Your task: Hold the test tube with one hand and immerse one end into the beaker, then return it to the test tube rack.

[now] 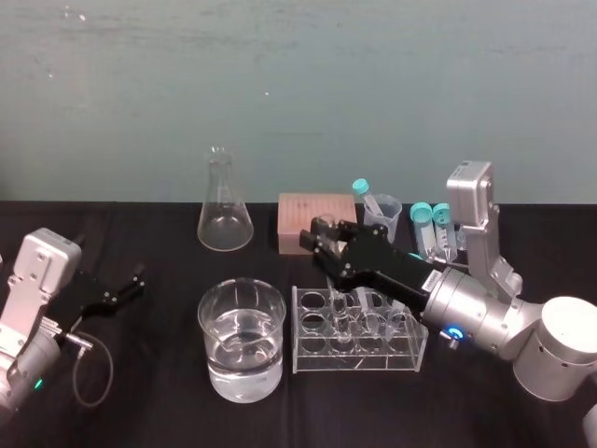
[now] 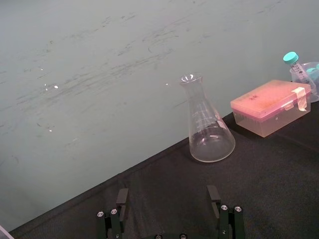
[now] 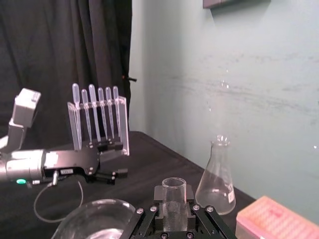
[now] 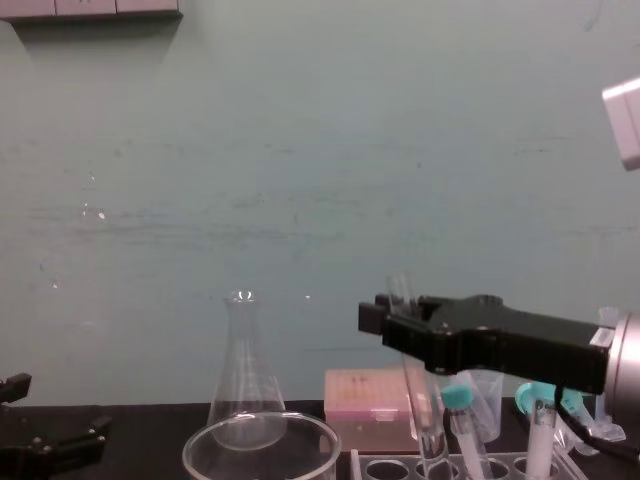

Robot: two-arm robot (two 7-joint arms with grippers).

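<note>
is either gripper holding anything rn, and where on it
The right gripper holds the test tube just below its open rim. The left gripper is open and empty.

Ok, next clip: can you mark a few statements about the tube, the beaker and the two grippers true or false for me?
1. The right gripper is shut on the test tube. True.
2. The tube's lower end is dipped in the beaker. False: the tube hangs over the test tube rack, which stands beside the beaker.
3. The beaker holds clear liquid. True.
4. The left gripper grips the flask. False: it is open with nothing in it, low at the table's left side, and the flask stands alone at the back.
</note>
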